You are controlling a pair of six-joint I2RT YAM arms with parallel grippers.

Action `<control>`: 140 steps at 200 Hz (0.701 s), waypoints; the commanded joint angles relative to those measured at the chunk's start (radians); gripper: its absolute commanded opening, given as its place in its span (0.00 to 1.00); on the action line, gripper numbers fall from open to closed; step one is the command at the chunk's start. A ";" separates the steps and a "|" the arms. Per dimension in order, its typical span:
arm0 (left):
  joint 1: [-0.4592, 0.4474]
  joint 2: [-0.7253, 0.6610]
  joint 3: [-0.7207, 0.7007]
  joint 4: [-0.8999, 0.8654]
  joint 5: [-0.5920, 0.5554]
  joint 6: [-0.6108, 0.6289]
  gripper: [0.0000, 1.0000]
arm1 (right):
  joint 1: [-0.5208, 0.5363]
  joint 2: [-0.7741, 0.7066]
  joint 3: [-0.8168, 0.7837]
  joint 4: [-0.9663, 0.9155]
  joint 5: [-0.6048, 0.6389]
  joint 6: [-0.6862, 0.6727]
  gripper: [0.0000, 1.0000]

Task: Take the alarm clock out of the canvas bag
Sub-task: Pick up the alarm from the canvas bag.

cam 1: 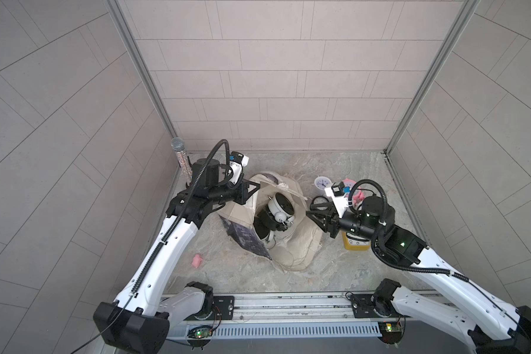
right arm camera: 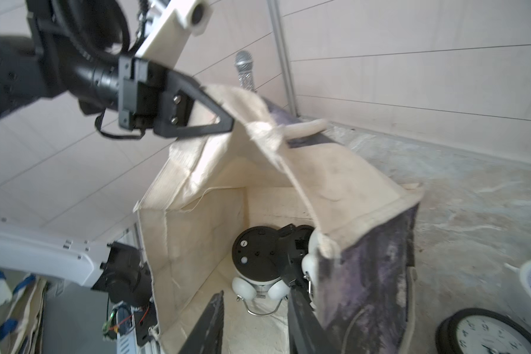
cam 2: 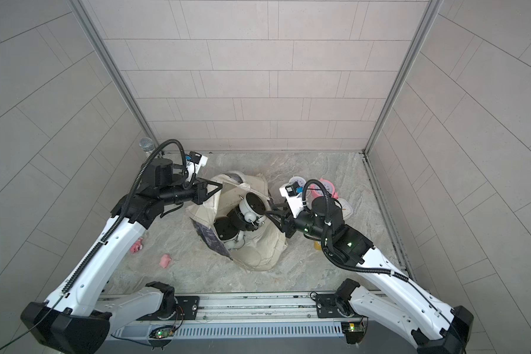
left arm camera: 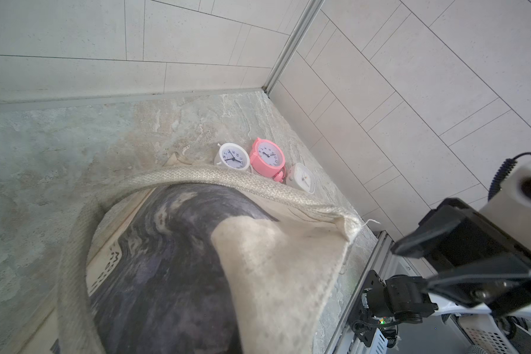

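Observation:
The canvas bag (cam 1: 301, 245) (cam 2: 258, 254) stands mid-floor with its mouth held open. Its dark painting print faces front-left. My left gripper (cam 1: 259, 183) (right arm camera: 224, 122) is shut on the bag's left rim and holds that flap up; in the left wrist view the cloth (left arm camera: 273, 275) hides the jaws. Inside lie several alarm clocks, white with black backs; the clearest alarm clock (cam 1: 284, 203) (right arm camera: 256, 254) shows two white bells and a wire handle. My right gripper (cam 1: 309, 210) (right arm camera: 253, 303) is open at the bag's right rim, fingers apart just short of that clock, gripping nothing.
Outside the bag, at the back right, stand a white clock (left arm camera: 234, 156), a pink clock (left arm camera: 269, 157) and a square white clock (left arm camera: 304, 177). A black-rimmed clock (right arm camera: 485, 334) lies nearby. A yellow clock (cam 1: 354, 243) sits under my right arm. A microphone (cam 1: 180, 159) stands back left; a pink scrap (cam 1: 197, 260) lies front left.

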 commanded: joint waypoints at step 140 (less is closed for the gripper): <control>-0.001 -0.018 0.036 0.040 0.016 -0.005 0.00 | 0.377 0.565 0.113 0.035 0.711 -0.255 0.35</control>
